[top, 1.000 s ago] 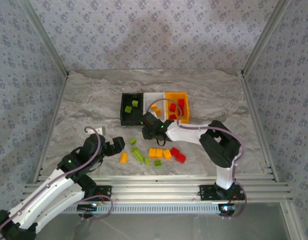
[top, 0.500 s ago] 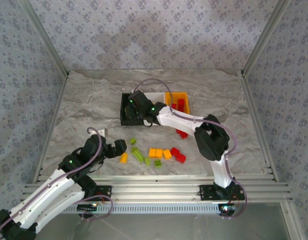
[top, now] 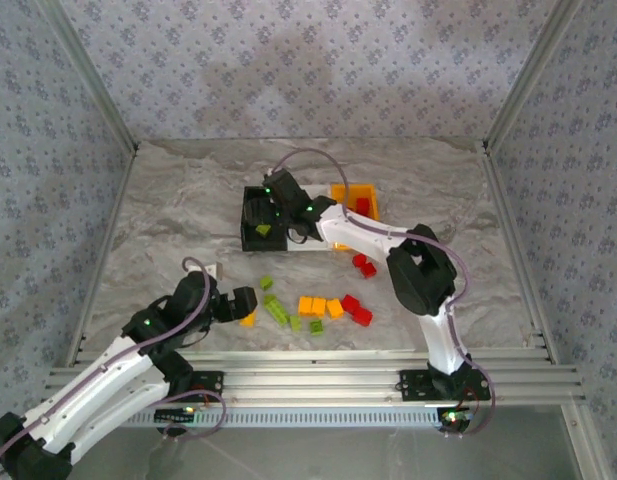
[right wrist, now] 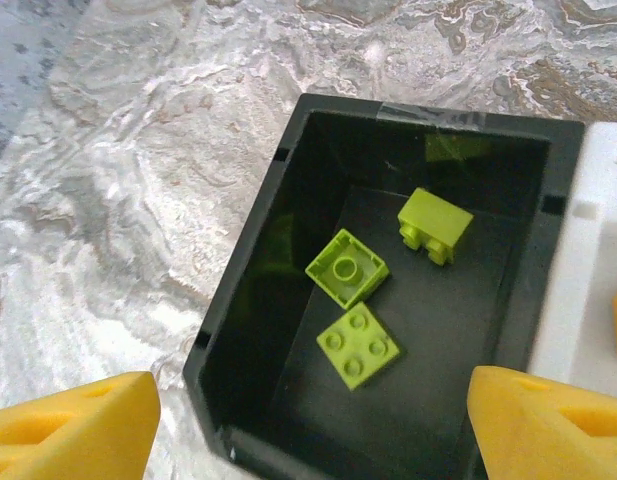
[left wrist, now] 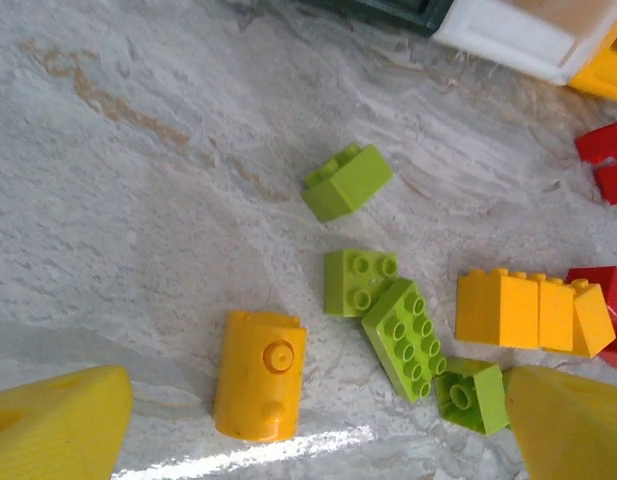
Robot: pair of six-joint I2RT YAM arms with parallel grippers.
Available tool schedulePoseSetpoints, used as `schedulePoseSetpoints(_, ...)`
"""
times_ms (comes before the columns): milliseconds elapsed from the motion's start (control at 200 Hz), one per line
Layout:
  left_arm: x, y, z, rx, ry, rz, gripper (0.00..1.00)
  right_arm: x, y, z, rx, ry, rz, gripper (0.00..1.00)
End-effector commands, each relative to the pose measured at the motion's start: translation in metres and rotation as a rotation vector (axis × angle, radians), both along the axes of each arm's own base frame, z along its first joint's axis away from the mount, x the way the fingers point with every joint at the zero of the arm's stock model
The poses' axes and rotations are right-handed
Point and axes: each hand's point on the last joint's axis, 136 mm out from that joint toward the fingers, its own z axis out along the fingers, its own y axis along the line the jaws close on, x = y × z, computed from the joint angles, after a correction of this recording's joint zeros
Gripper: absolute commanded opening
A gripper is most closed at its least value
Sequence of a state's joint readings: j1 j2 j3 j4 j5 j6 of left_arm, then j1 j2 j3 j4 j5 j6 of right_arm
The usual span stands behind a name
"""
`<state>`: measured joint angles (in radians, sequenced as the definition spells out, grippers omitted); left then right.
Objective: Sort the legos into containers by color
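Note:
The black bin [right wrist: 428,118] holds three lime green legos [right wrist: 346,267]. My right gripper [right wrist: 310,425] hangs open over it, nothing between its yellow fingers [right wrist: 73,425]. In the top view the right gripper [top: 279,206] is above the black bin [top: 250,222], and its arm covers most of the white bin [top: 310,247]. The orange-yellow bin [top: 340,190] holds red legos [top: 363,205]. My left gripper [left wrist: 313,440] is open, low over the table, with a rounded orange lego [left wrist: 260,375] just ahead of its left finger. Green legos [left wrist: 406,337], orange legos [left wrist: 533,312] and red legos [left wrist: 608,140] lie loose nearby.
Loose legos lie in a cluster at the table's front middle [top: 312,305], with two red ones [top: 363,265] closer to the bins. A small white part [top: 210,268] sits on the left gripper [top: 242,302]. Patterned walls and metal rails enclose the table.
My right arm swung from the table's middle to above the black bin and opened; a third green lego now lies inside. My left gripper edged toward the orange lego.

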<state>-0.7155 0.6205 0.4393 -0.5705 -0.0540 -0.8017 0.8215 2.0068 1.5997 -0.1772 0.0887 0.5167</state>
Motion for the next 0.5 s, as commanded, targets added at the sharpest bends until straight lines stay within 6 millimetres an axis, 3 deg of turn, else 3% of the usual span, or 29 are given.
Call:
schedulePoseSetpoints(0, -0.006, -0.012, -0.013, 0.027, 0.041, -0.067, 0.89, -0.017, -0.015, 0.03, 0.078, -0.038, -0.01, 0.83)
schedulePoseSetpoints(180, -0.013, -0.025, -0.039, 0.148, 0.088, -0.13, 0.79, -0.043, -0.044, 0.02, 0.085, -0.026, -0.028, 0.83)
schedulePoseSetpoints(265, -0.013, -0.022, -0.05, 0.228, 0.105, -0.131, 0.71, -0.05, -0.055, 0.024, 0.099, -0.035, -0.046, 0.84)
schedulePoseSetpoints(285, -0.013, -0.021, -0.052, 0.243, 0.109, -0.131, 0.68, -0.054, -0.062, 0.014, 0.082, -0.02, -0.05, 0.84)
schedulePoseSetpoints(330, -0.013, -0.018, -0.057, 0.279, 0.12, -0.126, 0.64, -0.058, -0.067, 0.015, 0.087, -0.023, -0.058, 0.84)
schedulePoseSetpoints(500, -0.009, -0.012, -0.07, 0.34, 0.123, -0.101, 0.59, -0.067, -0.078, 0.021, 0.102, -0.037, -0.067, 0.84)
